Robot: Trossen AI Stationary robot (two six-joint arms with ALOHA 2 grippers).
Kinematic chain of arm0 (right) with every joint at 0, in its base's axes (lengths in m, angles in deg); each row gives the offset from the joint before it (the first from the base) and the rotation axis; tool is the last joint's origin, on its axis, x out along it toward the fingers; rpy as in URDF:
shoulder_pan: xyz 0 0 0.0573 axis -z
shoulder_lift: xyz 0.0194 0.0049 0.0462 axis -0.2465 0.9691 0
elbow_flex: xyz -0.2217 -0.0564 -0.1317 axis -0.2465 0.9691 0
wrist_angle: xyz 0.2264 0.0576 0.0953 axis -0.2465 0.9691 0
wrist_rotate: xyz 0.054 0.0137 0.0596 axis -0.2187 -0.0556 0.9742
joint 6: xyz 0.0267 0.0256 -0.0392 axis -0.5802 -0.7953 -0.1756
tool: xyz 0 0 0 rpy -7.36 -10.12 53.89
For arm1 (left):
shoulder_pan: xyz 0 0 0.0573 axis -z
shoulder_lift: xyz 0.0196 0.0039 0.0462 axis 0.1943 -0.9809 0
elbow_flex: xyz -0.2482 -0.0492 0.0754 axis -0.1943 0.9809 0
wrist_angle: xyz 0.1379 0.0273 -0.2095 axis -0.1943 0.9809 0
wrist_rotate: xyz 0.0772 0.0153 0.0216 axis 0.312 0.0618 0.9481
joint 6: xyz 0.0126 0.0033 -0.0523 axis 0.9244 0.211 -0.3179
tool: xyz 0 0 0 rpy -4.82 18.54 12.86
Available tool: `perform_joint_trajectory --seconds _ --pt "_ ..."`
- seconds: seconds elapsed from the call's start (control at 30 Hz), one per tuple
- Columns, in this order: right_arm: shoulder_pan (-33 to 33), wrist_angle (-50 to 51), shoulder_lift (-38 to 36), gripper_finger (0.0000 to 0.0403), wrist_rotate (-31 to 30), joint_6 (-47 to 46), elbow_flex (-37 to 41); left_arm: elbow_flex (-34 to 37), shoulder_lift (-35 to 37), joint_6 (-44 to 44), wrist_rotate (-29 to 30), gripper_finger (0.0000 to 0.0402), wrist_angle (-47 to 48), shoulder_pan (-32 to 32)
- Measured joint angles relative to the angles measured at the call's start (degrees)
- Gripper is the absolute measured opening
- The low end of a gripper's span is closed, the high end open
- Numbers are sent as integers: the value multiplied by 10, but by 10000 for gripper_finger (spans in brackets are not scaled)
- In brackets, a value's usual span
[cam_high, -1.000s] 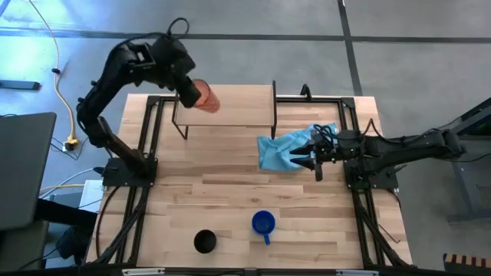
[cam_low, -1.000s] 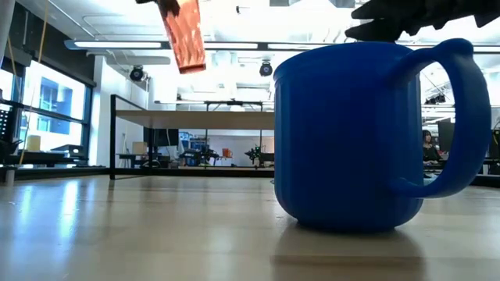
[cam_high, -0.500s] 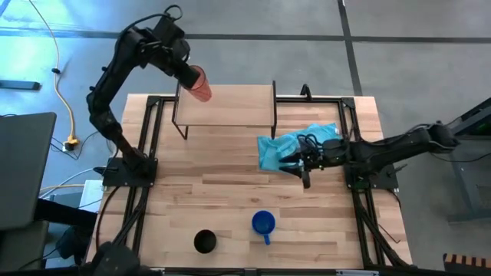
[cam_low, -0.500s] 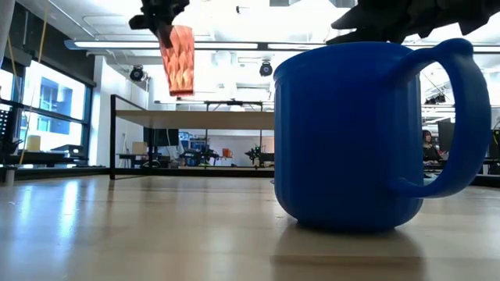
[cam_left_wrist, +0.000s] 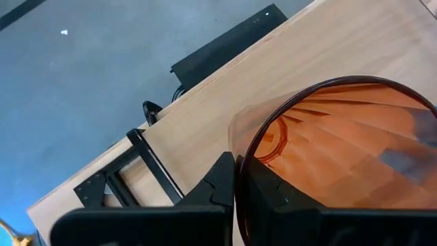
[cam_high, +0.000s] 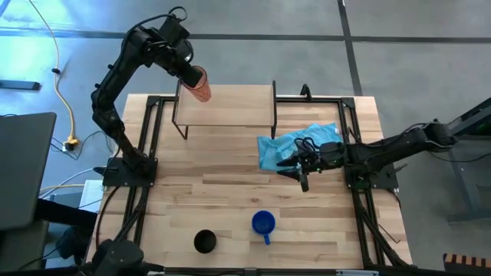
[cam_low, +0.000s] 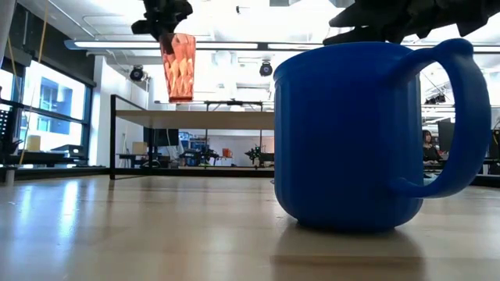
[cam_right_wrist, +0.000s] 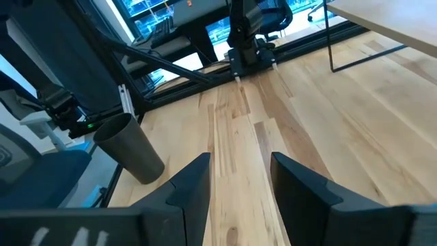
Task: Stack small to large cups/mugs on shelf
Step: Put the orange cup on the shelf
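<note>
The left claw (cam_high: pixel 189 73), clamped on the orange tumbler's (cam_high: pixel 199 85) rim, has swung it upright above the shelf's (cam_high: pixel 238 106) left end, ready for lowering; the right claw (cam_high: pixel 295 170) hovers open beside the cloth (cam_high: pixel 280 149)

The tumbler (cam_high: pixel 199 84) over the shelf (cam_high: pixel 230 106) is translucent orange-red with a faceted diamond pattern. The shelf is pale wood on black legs. Near it lies a light-blue cloth (cam_high: pixel 285 147). The mug (cam_high: pixel 263 223) is saturated blue, the cup (cam_high: pixel 205 241) black, the worktop (cam_high: pixel 230 192) striped blond butcher-block.
</note>
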Motion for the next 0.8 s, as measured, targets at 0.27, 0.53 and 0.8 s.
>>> perform_joint_trajectory --seconds 0.27,0.53,0.8 --pt "0 -2 0 144 0 1 0 38 10 0 -9 0 0 0" --pt "0 -1 0 144 0 9 0 101 45 1 2 0 0 0" --pt "0 -8 0 144 0 17 0 114 58 0 14 0 0 0"
